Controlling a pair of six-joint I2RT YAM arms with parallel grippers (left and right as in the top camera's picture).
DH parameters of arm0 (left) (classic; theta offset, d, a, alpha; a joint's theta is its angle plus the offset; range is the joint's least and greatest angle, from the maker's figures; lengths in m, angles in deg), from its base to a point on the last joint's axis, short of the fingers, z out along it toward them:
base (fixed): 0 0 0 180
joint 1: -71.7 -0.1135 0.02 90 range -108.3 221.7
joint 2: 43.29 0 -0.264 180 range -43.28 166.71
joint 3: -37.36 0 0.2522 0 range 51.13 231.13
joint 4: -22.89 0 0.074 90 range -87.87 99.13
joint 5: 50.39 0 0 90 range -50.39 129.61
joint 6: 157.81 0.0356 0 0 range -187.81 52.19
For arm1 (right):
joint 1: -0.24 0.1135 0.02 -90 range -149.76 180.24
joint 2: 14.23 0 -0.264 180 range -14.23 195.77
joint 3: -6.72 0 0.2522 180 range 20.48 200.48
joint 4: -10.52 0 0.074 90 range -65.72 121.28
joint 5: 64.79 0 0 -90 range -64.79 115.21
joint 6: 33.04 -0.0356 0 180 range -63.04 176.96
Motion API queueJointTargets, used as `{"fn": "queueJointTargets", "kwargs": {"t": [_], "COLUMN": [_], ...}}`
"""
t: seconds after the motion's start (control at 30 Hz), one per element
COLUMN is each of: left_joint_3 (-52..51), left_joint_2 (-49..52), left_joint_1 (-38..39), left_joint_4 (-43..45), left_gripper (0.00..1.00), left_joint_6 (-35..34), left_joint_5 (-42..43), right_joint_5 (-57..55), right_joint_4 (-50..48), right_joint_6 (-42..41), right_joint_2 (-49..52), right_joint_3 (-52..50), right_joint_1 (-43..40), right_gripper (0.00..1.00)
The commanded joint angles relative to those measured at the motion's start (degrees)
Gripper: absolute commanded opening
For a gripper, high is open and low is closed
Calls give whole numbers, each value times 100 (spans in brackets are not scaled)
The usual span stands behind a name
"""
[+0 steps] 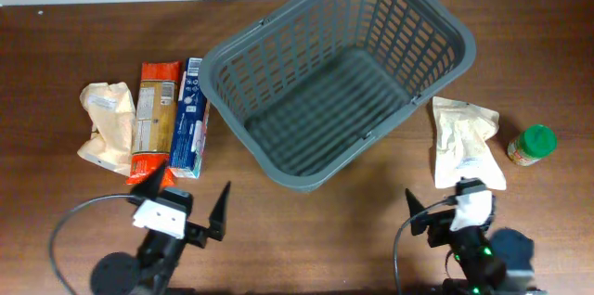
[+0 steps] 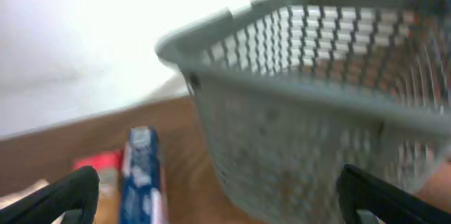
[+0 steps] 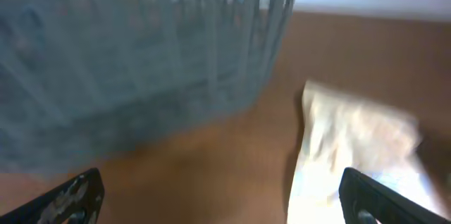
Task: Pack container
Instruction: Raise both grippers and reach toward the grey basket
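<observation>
The container [image 1: 427, 17], a large dark grey slotted basket, stands empty at the middle back of the table; it also shows in the left wrist view [image 2: 303, 111] and in the right wrist view [image 3: 141, 62]. Left of it lie a blue packet [image 1: 190, 114], an orange packet [image 1: 155, 119] and a beige pouch [image 1: 109, 126]. Right of it lie another beige pouch [image 1: 464, 142] and a green-lidded jar [image 1: 532, 145]. My left gripper [image 1: 186, 200] is open and empty, near the front edge, below the packets. My right gripper [image 1: 450, 204] is open and empty, just in front of the right pouch [image 3: 352, 146].
The brown wooden table [image 1: 316, 230] runs under everything. A white wall or surface lies beyond its far edge. The blue packet [image 2: 141, 175] and the orange packet [image 2: 102, 168] show blurred in the left wrist view.
</observation>
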Motion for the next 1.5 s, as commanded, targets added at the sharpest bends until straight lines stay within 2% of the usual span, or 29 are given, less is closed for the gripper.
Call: {"fn": "queueJointTargets", "kwargs": {"t": [0.0, 0.17, 0.27, 0.4, 0.53, 0.67, 0.8, 0.97, 1.03, 1.07, 1.1, 1.13, 1.17, 1.47], "left_joint_3": [1161, 2835, 4291, 5473, 5584, 5584, 5744, 6345, 6570, 6714, 6780, 6832, 6841, 6841], "left_joint_2": [872, 2393, 3578, 4538, 4653, 4636, 4695, 4990, 5097, 5160, 5191, 5202, 5202, 5261], "left_joint_1": [-37, -37, -37, -37, -37, -37, -35, -31, -13, 83, 166, 313, 439, 2020], "left_joint_4": [-398, -1362, -2253, -2802, -2752, -2782, -3132, -4177, -4524, -4710, -4782, -4865, -4916, -5429], "left_gripper": [99, 99, 99, 99, 99, 99, 98, 72, 57, 36, 16, 2, 2, 2], "left_joint_6": [-52, -55, -52, -52, -61, -57, -299, -310, -308, -284, -260, -262, -264, -269], "left_joint_5": [-450, -431, -428, -433, -337, 278, 372, 413, 413, 413, 413, 413, 411, 411], "right_joint_5": [72, -79, -76, 199, 240, -17, -81, -81, -81, -83, -83, -81, -81, -81], "right_joint_4": [138, 1692, 2398, 2806, 2780, 2813, 3064, 3866, 4223, 4498, 4645, 4804, 4909, 4964], "right_joint_6": [-308, -179, 586, 101, 103, -306, -522, -802, -804, -918, -999, -1060, -1060, -1193], "right_joint_2": [428, 2273, 3659, 4562, 4765, 5189, 5842, 7027, 7510, 7921, 8155, 8439, 8673, 9315], "right_joint_3": [1353, 3545, 5108, 6269, 6492, 6948, 7665, 9119, 9726, 10229, 10507, 10830, 11068, 11278], "right_joint_1": [46, 46, 46, 46, 46, 35, 35, 35, 35, 35, 35, 35, 35, 37], "right_gripper": [99, 99, 99, 99, 99, 81, 77, 68, 55, 38, 26, 11, 4, 4]}}
